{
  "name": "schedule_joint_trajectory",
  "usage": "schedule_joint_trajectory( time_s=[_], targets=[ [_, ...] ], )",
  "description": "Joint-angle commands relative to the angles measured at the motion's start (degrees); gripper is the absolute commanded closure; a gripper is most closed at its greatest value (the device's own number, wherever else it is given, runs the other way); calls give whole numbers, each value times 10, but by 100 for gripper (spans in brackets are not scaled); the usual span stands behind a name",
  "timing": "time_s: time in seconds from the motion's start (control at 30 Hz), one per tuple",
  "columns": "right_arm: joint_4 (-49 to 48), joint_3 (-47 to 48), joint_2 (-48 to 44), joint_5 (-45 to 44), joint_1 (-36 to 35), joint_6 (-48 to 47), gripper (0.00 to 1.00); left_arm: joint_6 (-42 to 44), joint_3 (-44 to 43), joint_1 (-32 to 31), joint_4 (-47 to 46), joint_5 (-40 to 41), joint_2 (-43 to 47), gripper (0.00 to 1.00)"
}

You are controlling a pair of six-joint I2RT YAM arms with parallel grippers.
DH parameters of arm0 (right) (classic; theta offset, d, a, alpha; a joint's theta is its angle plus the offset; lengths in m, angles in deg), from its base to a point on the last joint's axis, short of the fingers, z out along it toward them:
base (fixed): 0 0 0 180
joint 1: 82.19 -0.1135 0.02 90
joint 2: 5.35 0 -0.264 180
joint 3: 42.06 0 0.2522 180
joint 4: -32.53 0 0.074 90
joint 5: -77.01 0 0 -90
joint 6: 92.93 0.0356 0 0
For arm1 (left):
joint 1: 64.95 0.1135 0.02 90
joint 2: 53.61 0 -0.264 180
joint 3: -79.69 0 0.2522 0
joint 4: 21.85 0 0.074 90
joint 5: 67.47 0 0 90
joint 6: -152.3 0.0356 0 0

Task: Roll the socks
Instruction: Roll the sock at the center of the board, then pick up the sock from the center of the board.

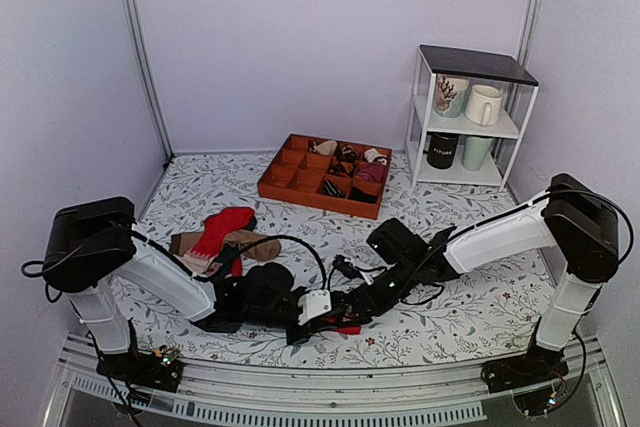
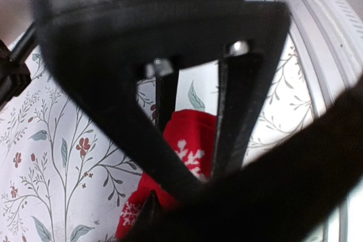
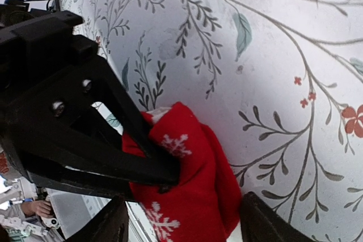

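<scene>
Lilac walls back a flower-printed desk (image 1: pixel 480 297). Both arms reach low over its near edge: the left arm (image 1: pixel 165 282) stretches rightward, the right arm (image 1: pixel 500 232) slopes down and leftward, and their wrists meet at the centre. From above, only a red sliver of the socks (image 1: pixel 347 328) shows beneath them. The right wrist view shows a small snowflake-marked bundle on the desk, the left end effector (image 3: pixel 164 177) clenched on it, and the right end effector (image 3: pixel 190 225) released, its fingers either side. The left wrist view shows red fabric between its narrow fingers (image 2: pixel 167 106).
</scene>
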Motion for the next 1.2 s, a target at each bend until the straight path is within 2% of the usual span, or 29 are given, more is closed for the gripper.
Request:
schedule_joint_trajectory(
  time_s=[0.0, 0.13, 0.3, 0.4, 0.53, 0.73, 0.93, 1.17],
  targets=[
    [44, -30, -4, -92, -5, 18, 28, -10, 16, -5, 118, 14, -40, 85],
    [76, -17, -20, -134, 2, -2, 21, -9, 15, -4, 119, 16, -40, 84],
    [82, -20, -59, -187, 15, -15, 16, -11, 15, -4, 119, 17, -40, 84],
    [76, -20, -92, -163, 21, -39, 13, -11, 15, -4, 121, 17, -40, 85],
    [70, -16, -120, -84, 24, -71, 11, -11, 14, -5, 123, 17, -42, 85],
    [32, -39, -78, -19, 22, -63, 11, -11, 10, -4, 124, 18, -48, 85],
    [-38, -60, -46, -27, 12, -31, 11, -10, 9, -4, 127, 18, -49, 85],
    [-67, -63, -17, -27, 5, -19, 14, -11, 8, -4, 127, 17, -52, 85]
  ],
)
